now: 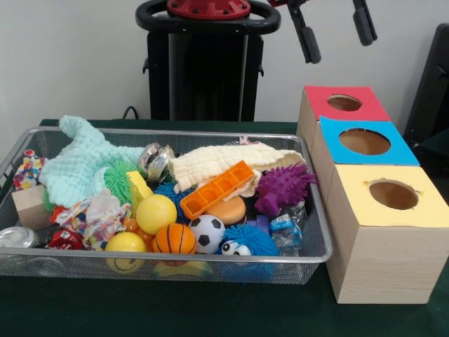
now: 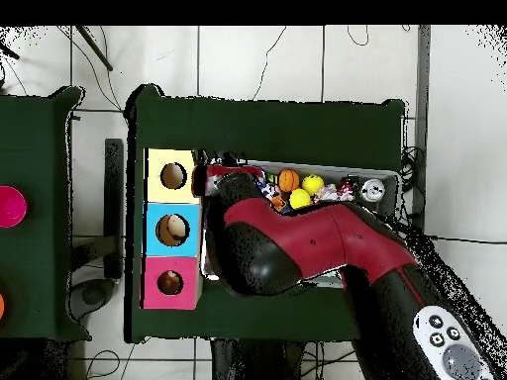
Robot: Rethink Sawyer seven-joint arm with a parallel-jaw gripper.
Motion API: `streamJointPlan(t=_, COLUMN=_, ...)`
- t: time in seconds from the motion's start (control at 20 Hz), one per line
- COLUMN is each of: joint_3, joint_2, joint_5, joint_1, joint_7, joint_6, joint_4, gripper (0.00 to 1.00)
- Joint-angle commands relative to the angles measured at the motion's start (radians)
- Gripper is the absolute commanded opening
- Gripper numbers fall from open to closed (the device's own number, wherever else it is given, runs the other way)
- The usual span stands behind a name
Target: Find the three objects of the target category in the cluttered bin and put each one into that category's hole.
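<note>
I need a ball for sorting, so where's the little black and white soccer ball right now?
In the front view, the small black and white soccer ball lies near the wire mesh bin's front rim, between the orange basketball and blue googly-eyed spiky ball.

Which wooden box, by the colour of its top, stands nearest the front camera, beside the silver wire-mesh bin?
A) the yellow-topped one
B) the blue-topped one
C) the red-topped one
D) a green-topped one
A: in the front view the yellow-topped wooden box sits lowest and closest, beside the silver wire-mesh bin, with the blue-topped box behind it and the red-topped box farthest back.
</note>
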Motion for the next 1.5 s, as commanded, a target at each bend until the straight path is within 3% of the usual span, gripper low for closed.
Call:
streamJointPlan(t=0.05, joint_3=-0.394, joint_2=-0.064, joint_5=-0.048, joint_1=0.292, joint_7=0.304, joint_6=0.2, joint_4=-0.12, gripper=1.0)
streamJointPlan(t=0.6, joint_3=-0.474, joint_2=-0.041, joint_5=0.068, joint_1=0.326, joint_7=0.164, joint_6=0.142, joint_4=-0.115, gripper=1.0)
streamJointPlan(t=1.1, joint_3=-0.447, joint_2=0.012, joint_5=0.083, joint_1=0.278, joint_7=0.05, joint_6=0.137, joint_4=-0.164, gripper=1.0)
streamJointPlan(t=1.3, joint_3=-0.481, joint_2=0.039, joint_5=0.05, joint_1=0.294, joint_7=0.05, joint_6=0.112, joint_4=-0.198, gripper=1.0)
streamJointPlan(t=1.5, joint_3=-0.576, joint_2=0.105, joint_5=0.06, joint_1=0.339, joint_7=0.142, joint_6=0.041, joint_4=-0.198, gripper=1.0)
